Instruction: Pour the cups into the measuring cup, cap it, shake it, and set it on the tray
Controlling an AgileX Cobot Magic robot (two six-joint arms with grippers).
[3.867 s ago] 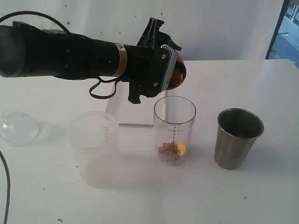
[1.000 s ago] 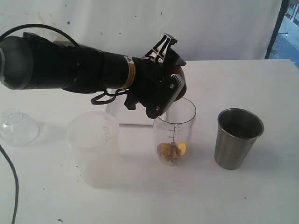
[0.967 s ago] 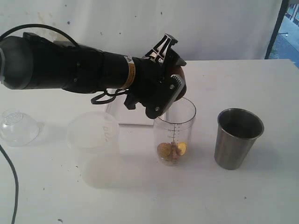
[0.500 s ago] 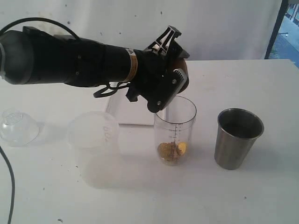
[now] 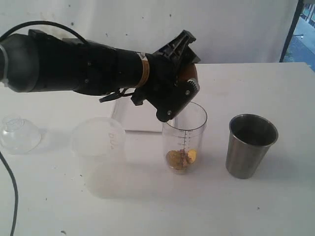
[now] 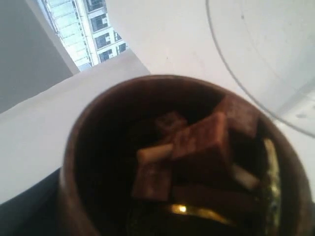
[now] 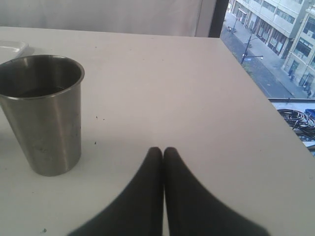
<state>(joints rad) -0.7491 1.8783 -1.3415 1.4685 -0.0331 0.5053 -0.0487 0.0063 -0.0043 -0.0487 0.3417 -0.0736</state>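
While the left claw (image 5: 184,84) pinches one wooden cup (image 5: 191,74) above one measuring cup (image 5: 184,137), the right claw (image 7: 163,153), pressed together, faces one steel tumbler (image 7: 42,113).

- Soft, even daylight fills the exterior view, and the white tabletop (image 5: 275,211) is almost washed out.
- The steel cup (image 5: 250,145) casts only a faint, soft-edged shadow at its base.
- Through my left wrist the wooden cup (image 6: 98,162) is close and blurred, with a dark inside.
- Through my right wrist my right fingers (image 7: 147,201) are a black, fuzzy shape, with bright daylight past the tabletop's edge.
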